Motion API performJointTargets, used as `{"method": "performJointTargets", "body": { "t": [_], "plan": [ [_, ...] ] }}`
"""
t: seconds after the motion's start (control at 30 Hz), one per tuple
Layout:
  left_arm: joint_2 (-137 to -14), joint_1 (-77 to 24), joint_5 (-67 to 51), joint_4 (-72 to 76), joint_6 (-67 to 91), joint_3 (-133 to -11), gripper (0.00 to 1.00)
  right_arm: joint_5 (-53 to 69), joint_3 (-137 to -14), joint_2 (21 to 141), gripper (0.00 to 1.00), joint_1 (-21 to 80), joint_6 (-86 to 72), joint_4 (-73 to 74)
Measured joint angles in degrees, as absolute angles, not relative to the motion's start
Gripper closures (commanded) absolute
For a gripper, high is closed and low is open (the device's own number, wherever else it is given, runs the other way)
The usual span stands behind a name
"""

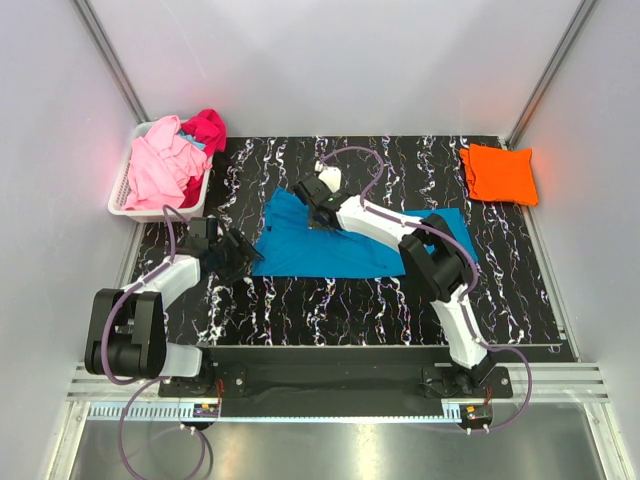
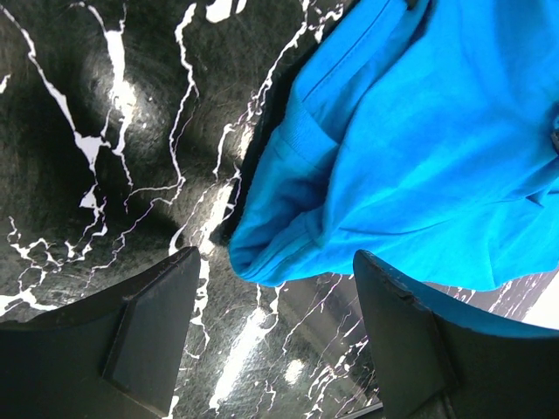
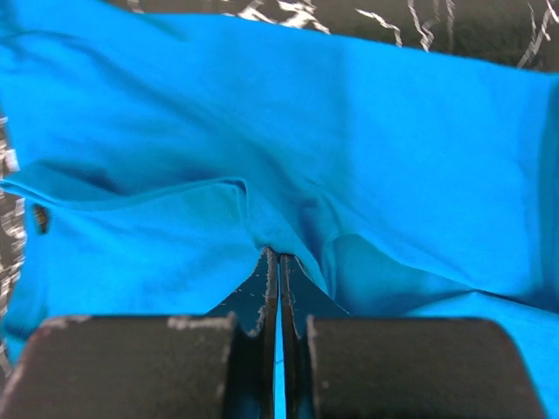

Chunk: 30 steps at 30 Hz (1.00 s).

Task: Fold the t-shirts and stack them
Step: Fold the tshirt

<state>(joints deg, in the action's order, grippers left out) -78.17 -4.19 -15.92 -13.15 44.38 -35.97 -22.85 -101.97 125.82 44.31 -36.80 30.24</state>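
A turquoise-blue t-shirt (image 1: 330, 245) lies spread across the middle of the black, white-veined tabletop (image 1: 330, 310), its long side running left to right and its near edge roughly straight. The right gripper (image 3: 278, 257) reaches in over the shirt's far-left part, and its jaws are pressed together on a raised pinch of the blue cloth. Creases fan out from the grip on both sides. From above, the right arm stretches diagonally over the garment and covers part of its right half.

The left gripper (image 2: 275, 257) is low over the table, just beside the shirt's left edge. Its two dark fingers (image 2: 148, 332) are spread wide and hold nothing. In the left wrist view, a rounded, doubled-over corner of the shirt lies just ahead of the gap between the fingertips, with bare tabletop under the fingers themselves. Whether the right-hand finger brushes the fabric cannot be told.

An orange t-shirt (image 1: 498, 173) lies folded into a neat square at the far right corner of the tabletop, well apart from both grippers. At the far left, a white slatted basket (image 1: 122, 195) holds a light pink t-shirt (image 1: 160, 165) and a magenta t-shirt (image 1: 207, 128), both crumpled and heaped above its rim.
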Motion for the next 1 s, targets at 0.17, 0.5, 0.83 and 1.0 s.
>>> {"method": "performJointTargets", "body": {
  "t": [0.17,0.5,0.83,1.0],
  "plan": [
    [-78.2,-4.2,-15.8,-13.5,44.3,-35.9,0.25,-25.3,-102.7,128.0,0.78,44.3,-40.2,32.7],
    [-78.2,-4.2,-15.7,-13.1,44.0,-36.1,0.24,-26.6,-103.7,129.4,0.49,44.3,-41.6,35.3],
    [-83.6,-9.6,-16.6,-11.9,43.3,-48.2,0.25,-27.9,-101.6,123.6,0.5,44.3,-38.8,35.8],
    [-93.4,-13.1,-16.2,-13.3,43.6,-59.9,0.25,-28.6,-96.1,114.2,0.5,43.3,-38.2,35.9]
  ]
}}
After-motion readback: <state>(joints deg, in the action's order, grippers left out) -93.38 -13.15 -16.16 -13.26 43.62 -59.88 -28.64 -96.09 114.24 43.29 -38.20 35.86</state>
